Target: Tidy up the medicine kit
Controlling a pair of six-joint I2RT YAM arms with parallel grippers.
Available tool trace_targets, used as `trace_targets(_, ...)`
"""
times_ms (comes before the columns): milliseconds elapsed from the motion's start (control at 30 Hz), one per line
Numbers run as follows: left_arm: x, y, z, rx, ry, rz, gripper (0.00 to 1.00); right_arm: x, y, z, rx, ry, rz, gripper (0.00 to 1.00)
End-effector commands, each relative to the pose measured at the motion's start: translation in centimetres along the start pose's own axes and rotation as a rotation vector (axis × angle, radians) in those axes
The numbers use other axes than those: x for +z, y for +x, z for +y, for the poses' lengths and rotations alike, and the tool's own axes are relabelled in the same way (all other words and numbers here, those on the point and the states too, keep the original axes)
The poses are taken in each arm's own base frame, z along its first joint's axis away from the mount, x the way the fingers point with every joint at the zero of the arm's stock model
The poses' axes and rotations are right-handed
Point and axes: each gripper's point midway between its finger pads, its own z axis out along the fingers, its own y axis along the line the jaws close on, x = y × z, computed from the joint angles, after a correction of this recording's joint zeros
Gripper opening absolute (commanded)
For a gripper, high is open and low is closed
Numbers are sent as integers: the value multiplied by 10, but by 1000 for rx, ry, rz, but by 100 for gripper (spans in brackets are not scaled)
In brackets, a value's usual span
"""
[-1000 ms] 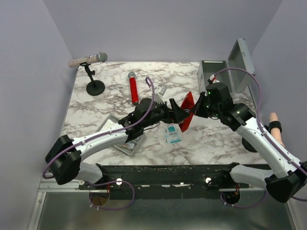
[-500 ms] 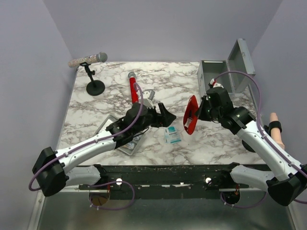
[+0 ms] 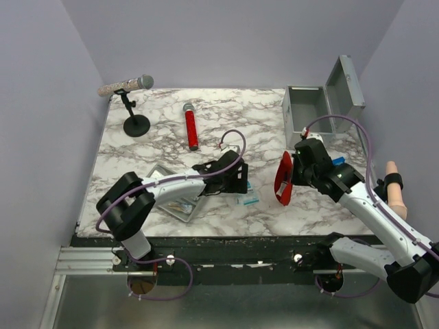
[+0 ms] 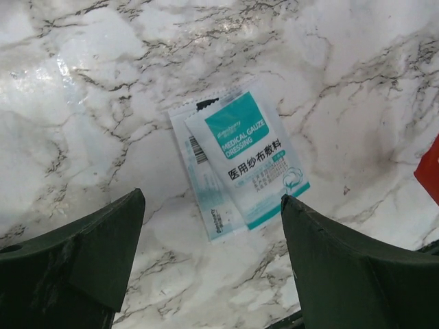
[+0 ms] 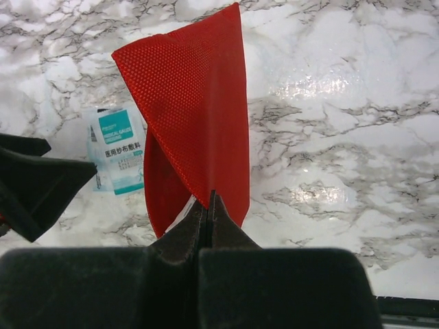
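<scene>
The medicine kit [image 3: 306, 108] stands at the back right of the table, a grey metal box with its lid [image 3: 346, 81] swung open. My right gripper [image 3: 293, 177] [image 5: 208, 195] is shut on an edge of a red mesh pouch [image 3: 280, 185] [image 5: 192, 116] and holds it above the marble. My left gripper [image 3: 238, 181] [image 4: 212, 199] is open and low over two white-and-teal gauze packets [image 4: 250, 157] [image 5: 116, 147] that lie flat between its fingers. It does not touch them.
A shallow grey tray [image 3: 163, 174] lies at the front left, under the left arm. A red tube [image 3: 191, 127] lies behind it. A microphone [image 3: 126, 85] on a black stand [image 3: 136, 125] is at the back left. A pale hand-shaped object [image 3: 393, 182] is at the right edge.
My left gripper left the red pouch, drew back toward the front and came down over the gauze packets. The right arm carried the pouch rightward and nearer the front edge.
</scene>
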Motion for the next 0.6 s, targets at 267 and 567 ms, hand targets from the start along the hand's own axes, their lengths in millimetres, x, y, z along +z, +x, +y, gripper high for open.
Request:
trace_targets(267, 40, 11, 13, 116, -212, 79, 90, -7, -6, -17, -17, 56, -54, 1)
trace_targets(567, 52, 27, 23, 136, -240, 134, 70, -11, -7, -19, -21, 55, -76, 1)
